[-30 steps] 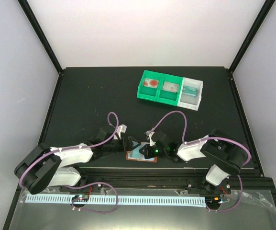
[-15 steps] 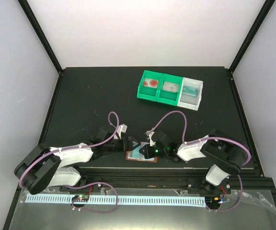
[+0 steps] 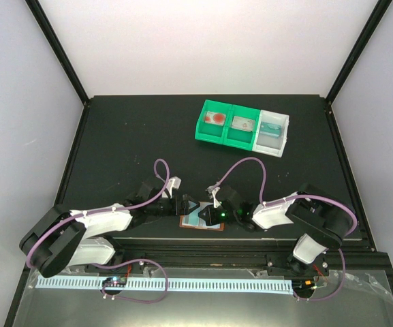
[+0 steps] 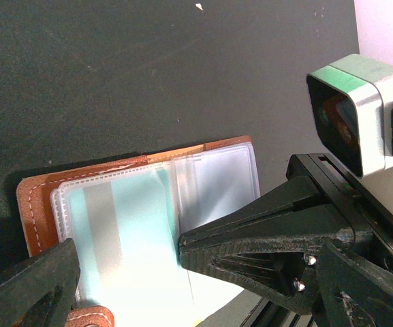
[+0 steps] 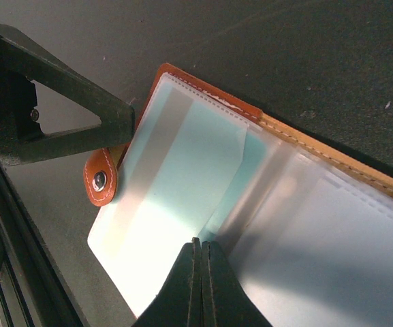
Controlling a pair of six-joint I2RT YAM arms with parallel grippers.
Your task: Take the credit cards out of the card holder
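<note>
Holder (image 3: 197,223): laid open on table (image 3: 128,136). Blue card (image 5: 182,177) seen in clear sleeve (image 5: 312,231). Left gripper (image 3: 188,204) jaws spread wide; right gripper (image 5: 200,246) jaws closed, tips at sleeve.

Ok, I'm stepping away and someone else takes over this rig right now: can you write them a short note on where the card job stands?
Left end effector: open, holding nothing, by the holder's snap tab.
Right end effector: shut, tip at the edge of a clear plastic sleeve; whether it pinches anything is unclear.
Reddish-brown leather card holder: lying open on the black table, near its front edge.
Pale blue plastic card: inside its sleeve.
Done: holder is open.
Left: cards are already in the green and white tray; pull any still in the holder.
</note>
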